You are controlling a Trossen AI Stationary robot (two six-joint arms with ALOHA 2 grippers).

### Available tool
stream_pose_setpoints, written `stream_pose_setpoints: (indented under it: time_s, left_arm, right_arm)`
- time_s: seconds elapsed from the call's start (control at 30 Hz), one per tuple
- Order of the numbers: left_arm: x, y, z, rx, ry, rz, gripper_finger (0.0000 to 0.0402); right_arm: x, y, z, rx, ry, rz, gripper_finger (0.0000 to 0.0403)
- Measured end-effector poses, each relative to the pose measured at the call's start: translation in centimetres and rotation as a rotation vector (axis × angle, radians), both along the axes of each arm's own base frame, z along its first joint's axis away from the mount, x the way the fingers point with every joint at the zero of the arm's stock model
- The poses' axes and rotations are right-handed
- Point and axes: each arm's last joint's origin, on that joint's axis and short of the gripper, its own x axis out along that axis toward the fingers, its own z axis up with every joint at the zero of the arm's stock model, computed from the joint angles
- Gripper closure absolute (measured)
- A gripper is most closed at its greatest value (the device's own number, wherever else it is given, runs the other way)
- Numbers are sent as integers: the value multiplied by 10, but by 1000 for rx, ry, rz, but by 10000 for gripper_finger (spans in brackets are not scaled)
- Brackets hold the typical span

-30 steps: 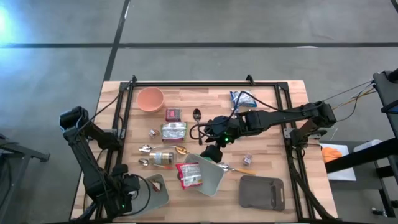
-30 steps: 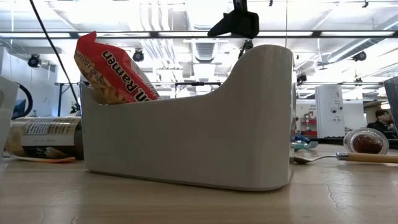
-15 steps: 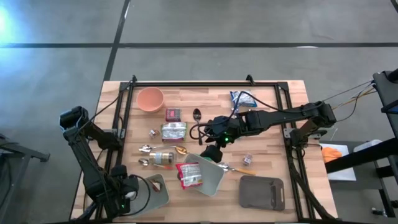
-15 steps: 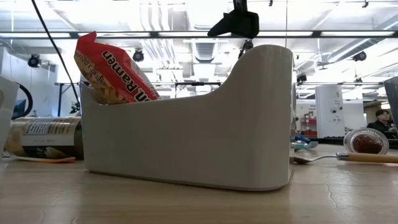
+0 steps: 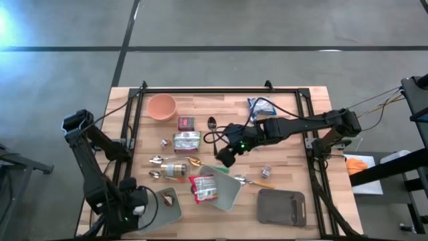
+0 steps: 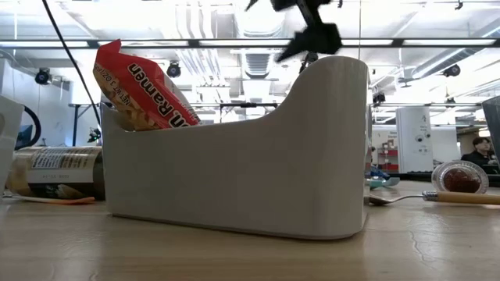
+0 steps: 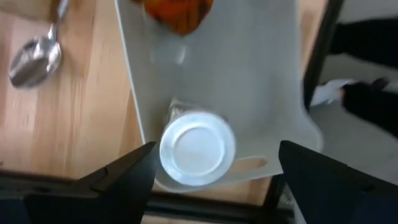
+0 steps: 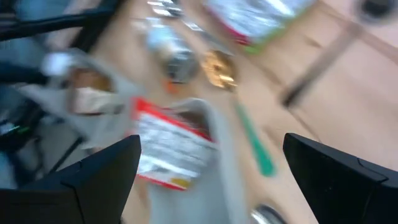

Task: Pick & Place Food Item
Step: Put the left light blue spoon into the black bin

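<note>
While the right tool (image 5: 226, 158) hangs open, empty, above the grey bin (image 5: 227, 194) holding the ramen packet (image 5: 204, 188), we expect it could clip the rim; left tool (image 5: 137, 204) open over a white-lidded jar (image 7: 197, 148).

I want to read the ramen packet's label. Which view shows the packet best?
The low view: the ramen packet stands close above the grey bin's wall, its lettering readable. The high view shows it small from above; the right wrist view blurs it; the left wrist view misses it.
</note>
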Motion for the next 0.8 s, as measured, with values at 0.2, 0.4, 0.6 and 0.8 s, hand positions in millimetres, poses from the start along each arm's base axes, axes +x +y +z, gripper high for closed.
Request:
stream_pose_setpoints:
  time_s: [0.2, 0.4, 0.6, 0.8]
  left_arm:
    - [-3, 15, 24, -40, -172, 40, 61]
    - [-3, 36, 46, -61, -352, 121, 61]
    - [-2, 53, 69, -87, -607, 233, 61]
    - [-3, 64, 90, -81, -832, 261, 61]
  right_arm:
    - [-21, -24, -14, -13, 271, -138, 14]
    - [-35, -66, -28, -13, 412, -239, 14]
    - [-51, -107, -58, 56, 504, -325, 14]
    - [-66, -122, -83, 78, 569, -376, 14]
